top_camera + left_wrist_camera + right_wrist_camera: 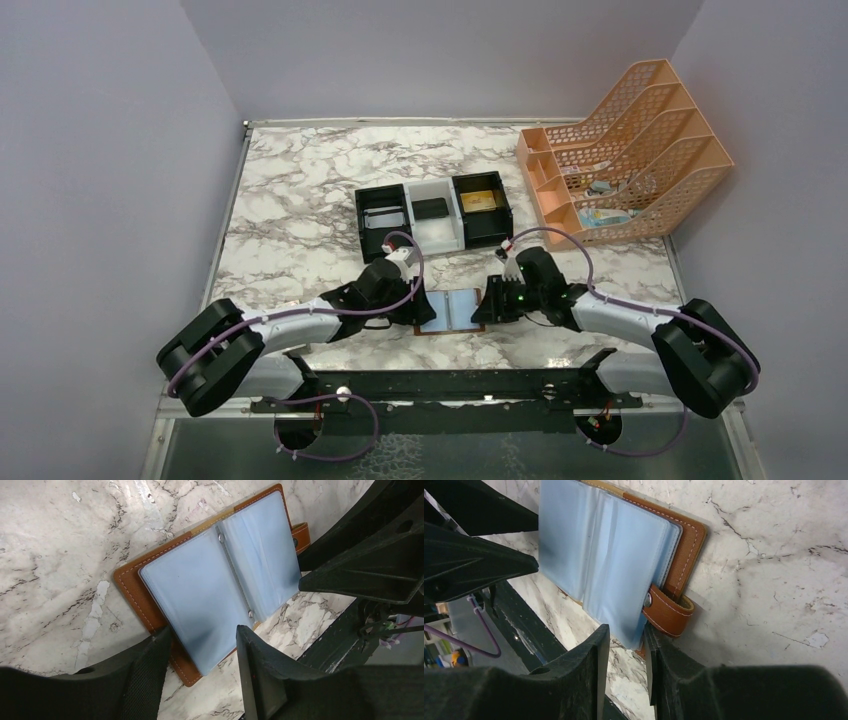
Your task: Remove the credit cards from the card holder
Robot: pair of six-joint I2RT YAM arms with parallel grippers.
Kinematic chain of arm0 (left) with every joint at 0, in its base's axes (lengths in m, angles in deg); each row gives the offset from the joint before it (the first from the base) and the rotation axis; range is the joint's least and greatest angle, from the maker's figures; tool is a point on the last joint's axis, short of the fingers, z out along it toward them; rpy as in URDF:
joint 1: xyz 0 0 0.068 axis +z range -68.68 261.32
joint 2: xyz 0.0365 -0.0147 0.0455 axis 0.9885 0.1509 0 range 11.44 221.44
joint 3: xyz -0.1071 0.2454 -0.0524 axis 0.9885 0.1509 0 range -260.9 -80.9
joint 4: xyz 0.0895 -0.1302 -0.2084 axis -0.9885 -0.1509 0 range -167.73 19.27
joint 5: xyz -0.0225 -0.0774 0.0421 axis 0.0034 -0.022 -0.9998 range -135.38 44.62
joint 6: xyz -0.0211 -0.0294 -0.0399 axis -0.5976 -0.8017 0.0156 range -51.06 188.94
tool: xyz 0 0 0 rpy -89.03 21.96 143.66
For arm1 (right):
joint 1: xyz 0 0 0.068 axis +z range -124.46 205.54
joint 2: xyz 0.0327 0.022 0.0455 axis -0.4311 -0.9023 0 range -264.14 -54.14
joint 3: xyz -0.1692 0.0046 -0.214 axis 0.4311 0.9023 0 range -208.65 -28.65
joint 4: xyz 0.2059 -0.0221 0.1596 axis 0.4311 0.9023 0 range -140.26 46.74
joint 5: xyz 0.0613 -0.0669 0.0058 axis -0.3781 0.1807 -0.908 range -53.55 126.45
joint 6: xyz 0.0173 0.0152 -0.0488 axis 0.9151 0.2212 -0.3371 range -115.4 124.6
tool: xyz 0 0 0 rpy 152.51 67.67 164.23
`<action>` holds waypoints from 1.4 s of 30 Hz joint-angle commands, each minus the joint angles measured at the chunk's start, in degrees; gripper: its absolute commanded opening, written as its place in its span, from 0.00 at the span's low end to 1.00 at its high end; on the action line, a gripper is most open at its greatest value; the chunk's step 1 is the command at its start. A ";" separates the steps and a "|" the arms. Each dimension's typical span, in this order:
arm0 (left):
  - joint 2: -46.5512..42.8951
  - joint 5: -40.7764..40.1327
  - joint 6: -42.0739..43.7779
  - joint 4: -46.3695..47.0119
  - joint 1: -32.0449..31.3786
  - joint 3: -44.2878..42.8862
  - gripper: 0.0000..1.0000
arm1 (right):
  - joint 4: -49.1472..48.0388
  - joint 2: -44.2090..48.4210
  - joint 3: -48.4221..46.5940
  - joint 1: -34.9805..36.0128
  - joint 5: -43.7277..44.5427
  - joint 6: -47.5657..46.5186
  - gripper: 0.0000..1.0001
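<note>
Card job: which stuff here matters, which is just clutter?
In play:
- card holder, open flat between both arms
- gold card and dark card, already in the tray
- left hand, right hand, one at each end of the holder

Clutter:
- orange file rack, far right

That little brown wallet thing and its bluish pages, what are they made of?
The card holder cover looks like tan leather or an imitation: matte, with pale stitching along the edge and a metal snap on the tab. The inner pockets look like thin translucent plastic, glossy, with soft glare and creases.
</note>
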 commanded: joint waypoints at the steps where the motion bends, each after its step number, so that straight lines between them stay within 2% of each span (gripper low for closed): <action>1: 1.42 -1.89 -0.13 -0.29 -0.72 -0.73 0.50 | -2.30 -1.18 0.58 0.73 3.95 1.18 0.33; 5: 1.43 -1.99 -0.39 0.29 -0.89 -1.03 0.40 | -4.64 -2.61 1.00 0.78 2.76 1.95 0.32; 10: 1.97 -0.65 -0.76 2.27 -1.51 -1.81 0.33 | -11.34 -3.79 2.59 0.89 0.72 4.85 0.27; 13: 2.21 -1.06 -1.33 2.57 -2.01 -2.18 0.22 | -11.58 -4.71 2.42 0.92 0.93 4.69 0.22; 15: 1.98 -1.33 -1.84 3.27 -2.17 -1.99 0.19 | -11.30 -5.54 2.28 0.92 0.93 4.30 0.19; 18: 1.76 -1.04 -1.90 4.21 -2.34 -2.36 0.16 | -11.43 -6.43 2.36 0.99 0.93 4.00 0.19; 23: 3.26 -4.03 -1.52 1.86 -3.01 -3.92 0.00 | -10.20 -6.45 1.07 1.51 1.96 3.46 0.17; 25: 4.49 -5.82 -0.85 -0.51 -3.58 -4.98 0.00 | -8.39 -5.89 -0.18 2.06 2.62 2.80 0.18; 27: 5.82 -6.68 -0.01 -2.32 -4.05 -5.97 0.00 | -5.08 -5.49 -1.77 3.04 4.84 2.00 0.26; 29: 6.99 -7.04 0.68 -3.10 -4.71 -6.61 0.00 | -3.54 -5.15 -2.85 3.98 6.23 1.39 0.30; 37: 8.67 -8.50 1.65 -4.58 -6.91 -8.05 0.00 | -1.77 -8.95 -6.39 6.77 9.29 0.46 0.29; 42: 8.76 -12.09 2.59 -9.38 -8.00 -10.11 0.00 | 2.20 -9.54 -9.19 9.24 14.47 0.08 0.28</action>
